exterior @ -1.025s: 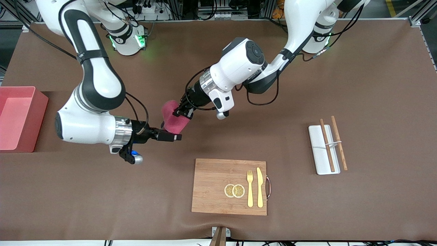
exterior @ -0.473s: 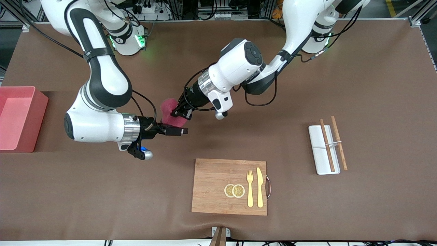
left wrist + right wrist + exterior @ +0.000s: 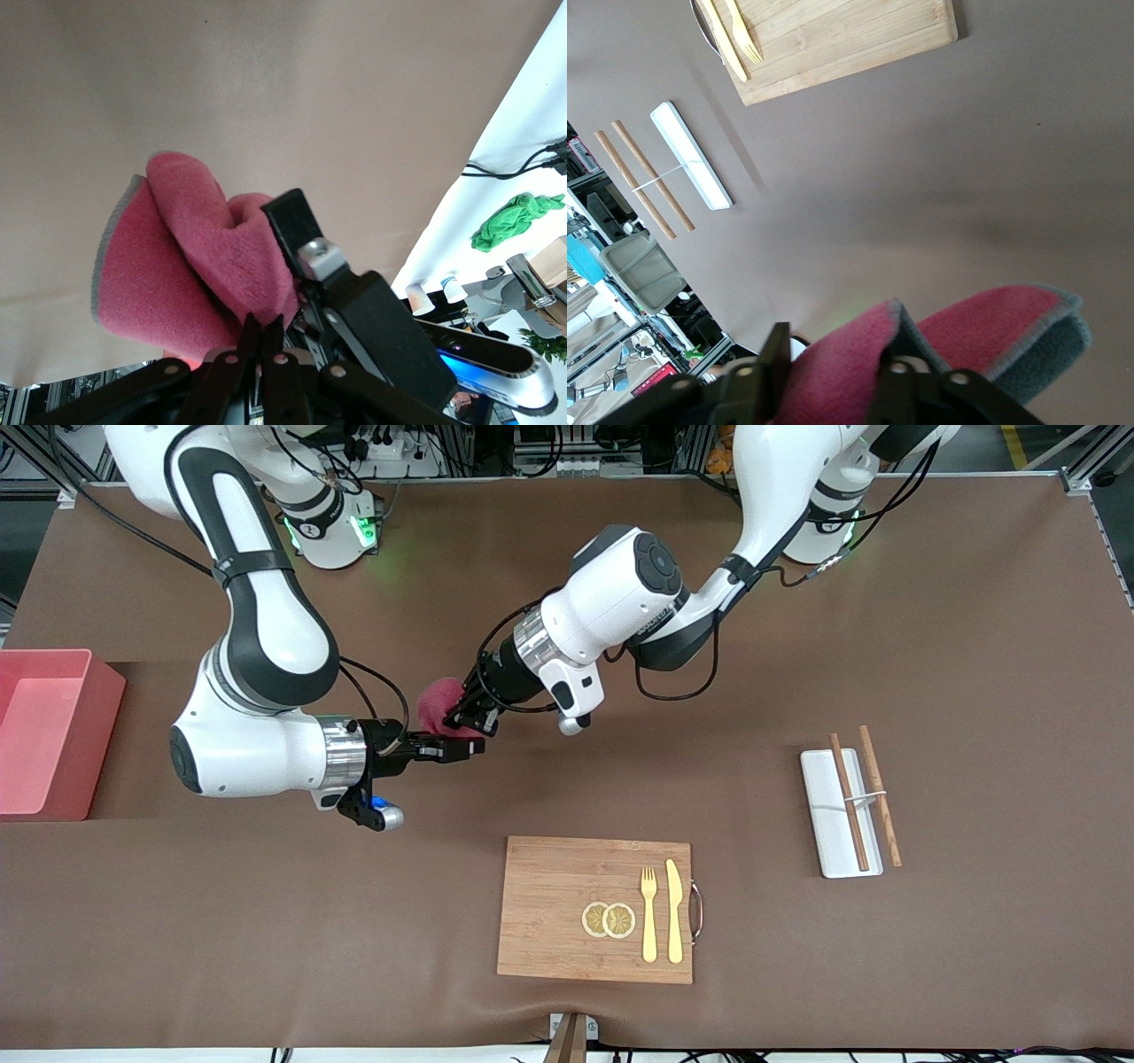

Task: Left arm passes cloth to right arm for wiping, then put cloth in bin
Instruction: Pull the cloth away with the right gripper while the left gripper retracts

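Note:
The magenta-pink cloth (image 3: 436, 698) hangs in the air over the middle of the table. My left gripper (image 3: 465, 722) is shut on it; in the left wrist view the left gripper (image 3: 263, 326) pinches one fold of the cloth (image 3: 168, 266). My right gripper (image 3: 469, 747) is open, with one jaw on each side of the cloth's lower part. In the right wrist view the cloth (image 3: 983, 328) fills the gap of the right gripper (image 3: 837, 354). The pale pink bin (image 3: 102, 735) stands at the right arm's end of the table, empty.
A wooden board (image 3: 549, 903) with a fork, a knife and two lemon slices lies nearer the front camera than the grippers; it also shows in the right wrist view (image 3: 850, 35). A white tray (image 3: 833, 846) with two wooden sticks lies toward the left arm's end.
My right gripper has moved in toward the left gripper, and its jaws now stand around the cloth's lower part. The left gripper has kept its hold and shifted only slightly.

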Controlling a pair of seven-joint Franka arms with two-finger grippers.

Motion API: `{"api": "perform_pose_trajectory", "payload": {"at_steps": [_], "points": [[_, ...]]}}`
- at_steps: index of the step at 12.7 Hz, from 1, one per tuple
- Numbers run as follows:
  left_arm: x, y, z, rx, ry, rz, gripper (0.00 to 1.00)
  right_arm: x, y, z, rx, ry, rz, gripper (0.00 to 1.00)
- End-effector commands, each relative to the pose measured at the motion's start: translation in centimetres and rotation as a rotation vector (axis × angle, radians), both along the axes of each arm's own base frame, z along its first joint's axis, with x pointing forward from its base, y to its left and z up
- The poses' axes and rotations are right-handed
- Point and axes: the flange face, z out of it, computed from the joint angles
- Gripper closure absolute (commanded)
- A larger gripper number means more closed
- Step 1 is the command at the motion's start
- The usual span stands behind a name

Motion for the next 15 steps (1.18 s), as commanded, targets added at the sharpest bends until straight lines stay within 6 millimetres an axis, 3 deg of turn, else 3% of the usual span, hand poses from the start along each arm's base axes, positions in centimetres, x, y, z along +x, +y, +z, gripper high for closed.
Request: {"api": "perform_pose_trajectory", "payload": {"at_steps": [1,4,5,6,7,8,11,13,15], "points": [[0.2,-0.5,0.2,-0.028,0.007,0.02,1.0,0.4,-0.6,0.9,0.018,0.003,-0.007,1.0],[0.7,0.2,0.7,-0.03,0.0,0.03,1.0,1.3,-2.3,1.3,0.006,-0.017,-0.027,1.0],[1.0,0.7,1.6,-0.03,-0.008,0.034,0.81,1.5,-2.9,1.3,-0.013,-0.03,-0.025,1.0],[1.4,1.4,2.8,-0.027,-0.029,0.036,0.3,1.8,-3.2,1.7,-0.03,-0.063,-0.003,1.0],[0.9,1.7,4.4,-0.003,-0.05,0.011,0.0,1.9,-3.6,1.5,-0.064,-0.097,0.032,1.0],[0.7,2.4,5.7,0.056,-0.061,-0.024,0.0,1.9,-4.1,1.2,-0.112,-0.132,0.077,1.0],[1.3,7.4,10.9,0.232,-0.105,-0.079,0.0,1.7,-4.8,-0.2,-0.217,-0.183,0.174,1.0],[2.2,12.2,13.8,0.339,-0.126,-0.14,0.0,1.1,-5.3,-3.5,-0.332,-0.163,0.245,1.0],[2.8,17.7,15.6,0.46,-0.132,-0.261,0.0,1.3,-7.5,-7.2,-0.433,-0.13,0.289,1.0]]}}
